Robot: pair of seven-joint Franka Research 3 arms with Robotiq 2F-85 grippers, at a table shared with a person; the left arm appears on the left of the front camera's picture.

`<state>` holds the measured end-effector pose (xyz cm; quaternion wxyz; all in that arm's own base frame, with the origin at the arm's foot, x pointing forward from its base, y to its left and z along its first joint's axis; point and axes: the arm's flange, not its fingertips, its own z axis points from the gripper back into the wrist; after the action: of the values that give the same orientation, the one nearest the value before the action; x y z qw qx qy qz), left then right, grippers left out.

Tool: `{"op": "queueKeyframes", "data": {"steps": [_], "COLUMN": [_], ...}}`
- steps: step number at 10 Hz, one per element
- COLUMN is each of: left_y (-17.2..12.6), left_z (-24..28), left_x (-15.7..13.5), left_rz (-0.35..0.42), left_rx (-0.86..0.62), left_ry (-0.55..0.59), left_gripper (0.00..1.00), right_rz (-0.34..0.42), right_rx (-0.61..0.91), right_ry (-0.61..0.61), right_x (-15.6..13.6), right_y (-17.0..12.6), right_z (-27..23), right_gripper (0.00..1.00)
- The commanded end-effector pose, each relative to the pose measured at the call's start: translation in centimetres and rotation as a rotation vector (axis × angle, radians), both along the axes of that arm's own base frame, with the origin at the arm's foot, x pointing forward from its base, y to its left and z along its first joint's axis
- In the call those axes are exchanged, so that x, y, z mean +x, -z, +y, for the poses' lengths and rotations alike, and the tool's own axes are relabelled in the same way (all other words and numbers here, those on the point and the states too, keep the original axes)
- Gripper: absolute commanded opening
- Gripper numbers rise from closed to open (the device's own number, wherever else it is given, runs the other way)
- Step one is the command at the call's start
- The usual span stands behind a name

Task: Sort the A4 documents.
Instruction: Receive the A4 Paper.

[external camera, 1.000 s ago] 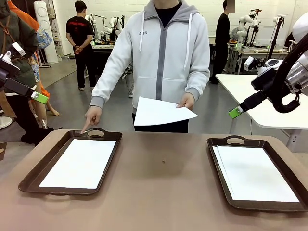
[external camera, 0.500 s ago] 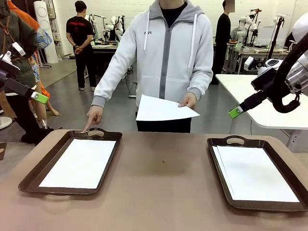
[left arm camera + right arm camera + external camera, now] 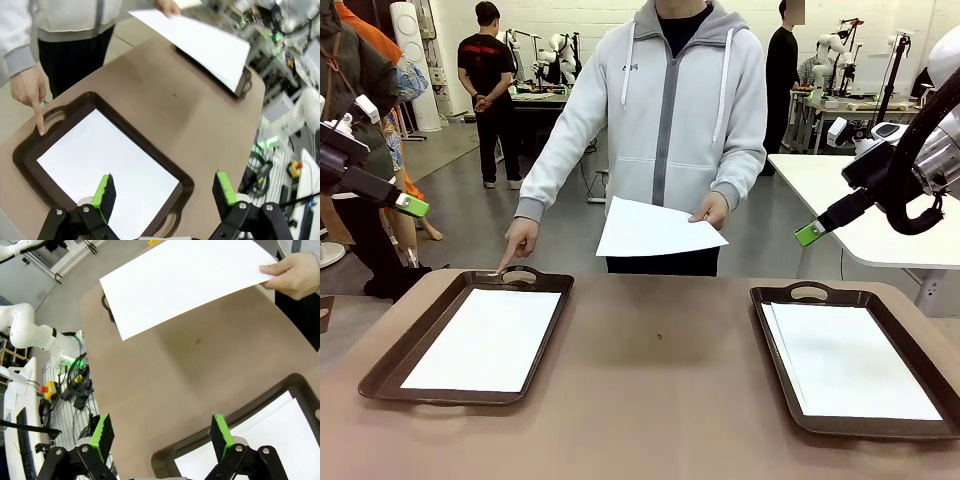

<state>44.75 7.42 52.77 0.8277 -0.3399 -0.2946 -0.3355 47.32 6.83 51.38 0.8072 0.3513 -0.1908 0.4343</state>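
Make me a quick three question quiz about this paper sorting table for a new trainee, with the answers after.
1. True or false: the person's pointing finger touches the right tray.
2. The loose sheet is: A) in a tray, B) in the person's other hand, C) in a gripper.
3. How do the left gripper and right gripper stand?

Key: 1 false, it is at the left tray. 2 B. 3 Both open, holding nothing.

Sheets point(image 3: 485, 338) in left tray point(image 3: 380, 372) and right tray point(image 3: 782, 385)
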Motion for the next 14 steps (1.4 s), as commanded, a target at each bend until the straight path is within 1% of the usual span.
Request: {"op": "queueKeyframes", "data": {"steps": [1,3,4,5,6,8,9,10,12,14], "left_y": [1.3,3.4,5.2,6.8,8.2,10.2,10.8,11.2,11.4,11.6], "left_z": [-1.6,-3.5,-4.9,-6.1,-7.2,-9.7,-11.1,-12.7,-15.4,-17.5], "left_x": [2.1,4.2,5.5,6.6,7.6,9.4,10.2,10.9,12.0,13.0], "left_rz": [0.109,0.271,0.376,0.457,0.57,0.72,0.763,0.789,0.861,0.89], "left_rx": [-0.124,-0.201,-0.234,-0.306,-0.369,-0.44,-0.466,-0.483,-0.54,-0.577], "left_ry": [-0.166,-0.266,-0.318,-0.353,-0.372,-0.375,-0.364,-0.352,-0.318,-0.301], "left_gripper": [1.0,1.0,1.0,1.0,1.0,1.0,1.0,1.0,1.0,1.0], "right_rz": [0.0,0.0,0.0,0.0,0.0,0.0,0.0,0.0,0.0,0.0], "right_rx": [0.002,0.002,0.002,0.002,0.002,0.002,0.002,0.002,0.002,0.002], "right_ry": [0.0,0.0,0.0,0.0,0.0,0.0,0.0,0.0,0.0,0.0], "right_x": [0.0,0.0,0.0,0.0,0.0,0.0,0.0,0.0,0.0,0.0], "right_y": [0.0,0.0,0.0,0.0,0.0,0.0,0.0,0.0,0.0,0.0], "right_z": [0.0,0.0,0.0,0.0,0.0,0.0,0.0,0.0,0.0,0.0], "right_gripper": [1.0,1.0,1.0,1.0,1.0,1.0,1.0,1.0,1.0,1.0]}}
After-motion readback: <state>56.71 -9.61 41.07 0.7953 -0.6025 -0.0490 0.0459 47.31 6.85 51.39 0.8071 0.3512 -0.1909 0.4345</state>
